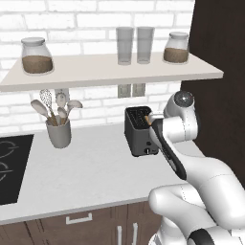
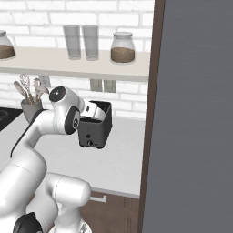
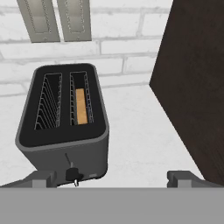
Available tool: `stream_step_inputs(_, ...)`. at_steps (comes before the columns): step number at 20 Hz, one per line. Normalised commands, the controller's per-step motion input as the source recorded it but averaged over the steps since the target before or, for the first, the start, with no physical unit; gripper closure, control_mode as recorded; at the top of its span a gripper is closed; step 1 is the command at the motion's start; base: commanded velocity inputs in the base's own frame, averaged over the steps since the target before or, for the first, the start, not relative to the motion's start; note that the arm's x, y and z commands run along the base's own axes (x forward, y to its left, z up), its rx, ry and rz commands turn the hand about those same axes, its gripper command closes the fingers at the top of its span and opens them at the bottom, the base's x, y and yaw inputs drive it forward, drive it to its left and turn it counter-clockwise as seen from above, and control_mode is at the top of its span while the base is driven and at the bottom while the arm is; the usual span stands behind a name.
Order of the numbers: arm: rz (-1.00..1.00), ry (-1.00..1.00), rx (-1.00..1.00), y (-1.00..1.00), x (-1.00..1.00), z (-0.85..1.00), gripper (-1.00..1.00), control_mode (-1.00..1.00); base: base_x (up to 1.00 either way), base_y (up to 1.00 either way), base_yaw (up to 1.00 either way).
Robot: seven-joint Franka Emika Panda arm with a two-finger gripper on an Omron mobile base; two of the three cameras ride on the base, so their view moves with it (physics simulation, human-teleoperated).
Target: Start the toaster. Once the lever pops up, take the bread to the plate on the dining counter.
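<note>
The dark grey toaster [image 3: 63,118] stands on the white worktop against the brick wall, also seen as the toaster [image 1: 140,132] and the toaster [image 2: 94,127]. A tan slice of bread [image 3: 81,106] sits low in its right slot; the left slot is empty. The small lever [image 3: 72,174] shows low on the narrow face nearest me. My gripper [image 3: 113,178] hovers above the toaster's near end, open, with one fingertip [image 3: 43,178] beside the lever and nothing between the fingers. The plate and the dining counter are out of view.
A dark cabinet side [image 1: 215,95] rises close to the toaster's right. A grey utensil holder [image 1: 59,132] and a black cooktop [image 1: 9,167] lie to the left. Overhead, a shelf [image 1: 110,72] carries jars and glasses. Wall outlets [image 3: 57,19] sit behind the toaster.
</note>
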Motion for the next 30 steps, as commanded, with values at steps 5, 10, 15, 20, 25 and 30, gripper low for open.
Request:
stream_step_inputs(5, 0.0, 0.0, 0.0, 0.0, 0.0, 0.0, -1.0, -1.0, 0.0, 0.0, 0.0)
stream_step_inputs(10, 0.0, 0.0, 0.0, 0.0, 0.0, 0.0, -1.0, -1.0, 0.0, 0.0, 0.0)
stream_step_inputs(15, 0.0, 0.0, 0.0, 0.0, 0.0, 0.0, -1.0, -1.0, 0.0, 0.0, 0.0)
stream_step_inputs(20, 0.0, 0.0, 0.0, 0.0, 0.0, 0.0, -1.0, -1.0, 0.0, 0.0, 0.0)
stream_step_inputs(25, 0.0, 0.0, 0.0, 0.0, 0.0, 0.0, -1.0, -1.0, 0.0, 0.0, 0.0)
stream_step_inputs(30, 0.0, 0.0, 0.0, 0.0, 0.0, 0.0, -1.0, -1.0, 0.0, 0.0, 0.0)
